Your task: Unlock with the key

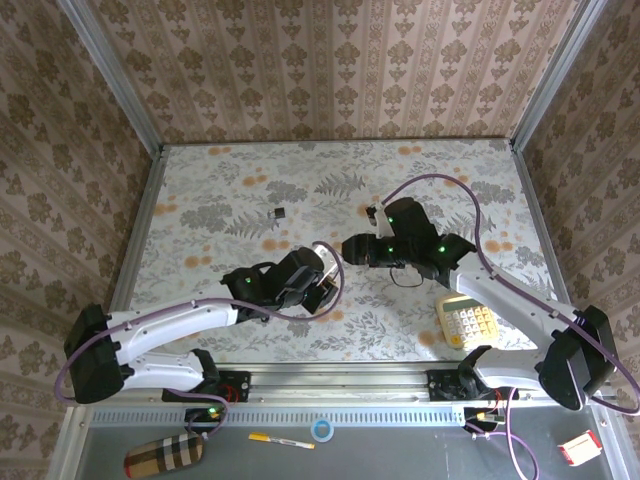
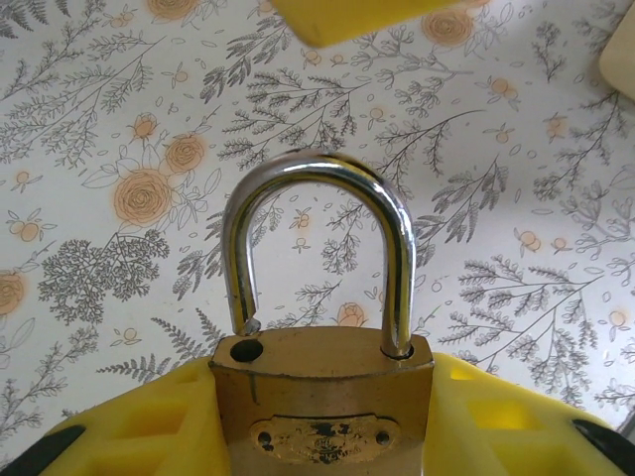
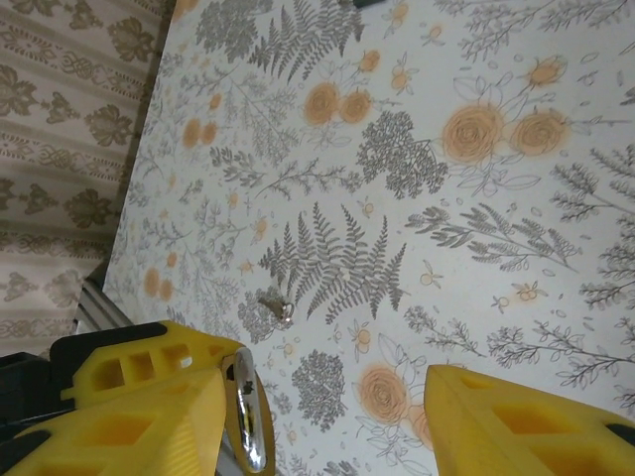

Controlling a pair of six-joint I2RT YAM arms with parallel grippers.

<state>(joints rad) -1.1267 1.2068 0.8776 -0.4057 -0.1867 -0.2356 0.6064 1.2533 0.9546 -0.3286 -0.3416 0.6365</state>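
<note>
- One flower-patterned counter (image 1: 200, 190) lies under both your arms.
- Your left gripper (image 2: 322, 431) is clamped on the brass padlock (image 2: 327, 387), with its shackle (image 2: 317, 174) upright and one leg lifted out of its hole.
- Your right gripper (image 3: 337, 421) stands open, the shackle just beside one finger.
- Your key (image 1: 281, 212) lies on the counter, well apart from both.

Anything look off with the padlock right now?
Yes. The padlock held in the left tool has its shackle popped: one leg sits lifted out of its hole, the other seated. The key lies apart on the table.
</note>
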